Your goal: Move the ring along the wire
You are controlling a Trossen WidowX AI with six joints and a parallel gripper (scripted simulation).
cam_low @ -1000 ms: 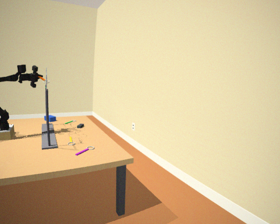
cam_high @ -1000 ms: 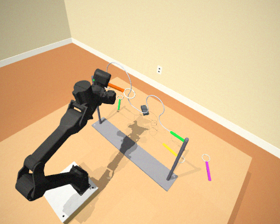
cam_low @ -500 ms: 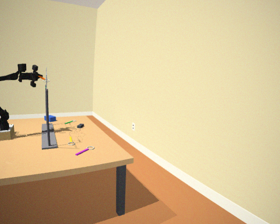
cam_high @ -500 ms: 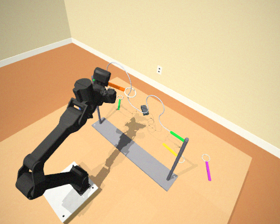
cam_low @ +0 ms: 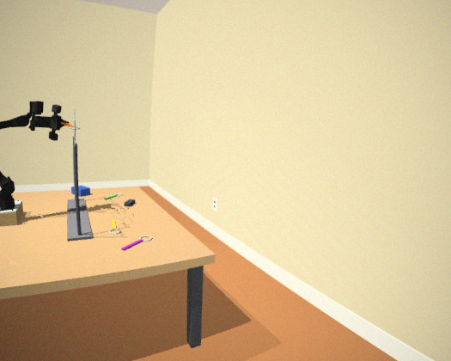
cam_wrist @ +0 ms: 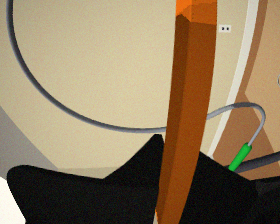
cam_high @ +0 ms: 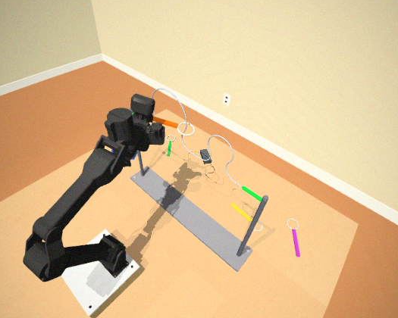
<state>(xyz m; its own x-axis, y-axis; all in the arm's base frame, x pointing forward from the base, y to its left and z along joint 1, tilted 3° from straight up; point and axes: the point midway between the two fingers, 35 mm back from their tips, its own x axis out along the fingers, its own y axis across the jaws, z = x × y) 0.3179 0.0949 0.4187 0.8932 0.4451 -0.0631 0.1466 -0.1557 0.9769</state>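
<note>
Beige wall (cam_high: 274, 73) (cam_low: 311, 126) (cam_wrist: 90, 65) behind | orange handle (cam_high: 166, 122) (cam_low: 66, 125) (cam_wrist: 189, 100) slants ringward, seemingly near level | jaws (cam_high: 153, 119) (cam_low: 62, 123) clamped on it

Table (cam_high: 312, 251) (cam_low: 165, 261): wood-look, matt. Posts (cam_high: 252, 226) (cam_low: 76, 182): dk grey, metal-look, smooth. Handle (cam_high: 166, 122) (cam_low: 66, 125) (cam_wrist: 192, 100): matt, plastic-look.
</note>
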